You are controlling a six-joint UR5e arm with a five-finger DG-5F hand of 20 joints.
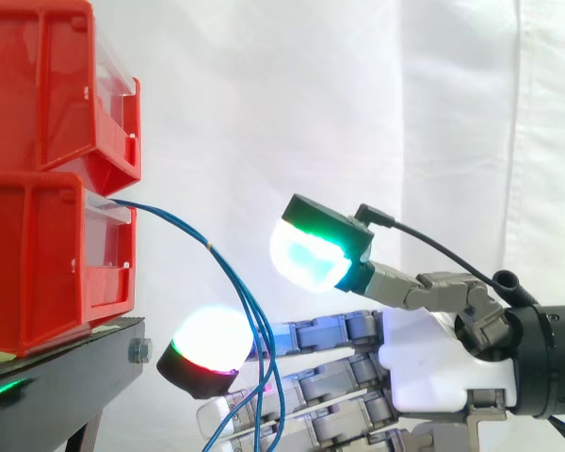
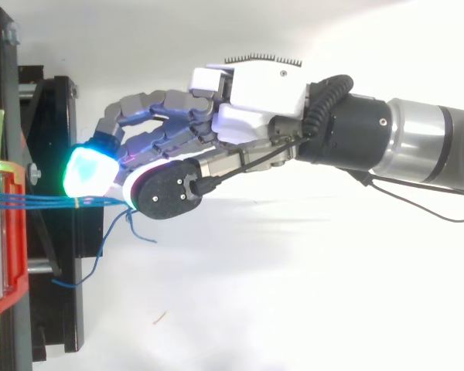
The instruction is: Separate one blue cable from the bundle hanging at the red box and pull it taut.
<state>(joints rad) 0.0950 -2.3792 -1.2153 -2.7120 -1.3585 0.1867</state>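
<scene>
A bundle of thin blue cables (image 1: 228, 273) leaves the front of the lower red box (image 1: 38, 264), arcs out and hangs down past the stand's edge. From above, the blue cables (image 2: 46, 202) run level from the red box (image 2: 0, 232) toward the hand, and loose ends droop below. The hand (image 1: 433, 367) reaches in from the right with its fingers (image 1: 325, 331) stretched out almost straight, level with the hanging strands, which cross in front of them. Its thumb, tipped by a green-cyan pad, is raised well above the fingers and apart from the cables. The hand (image 2: 255, 97) is open; nothing is pinched.
A second red box (image 1: 38, 85) is stacked on the lower one. Both sit on a black stand (image 1: 66, 372) with a bolt at its corner. A white curtain forms the background, with free room to the right of the stand.
</scene>
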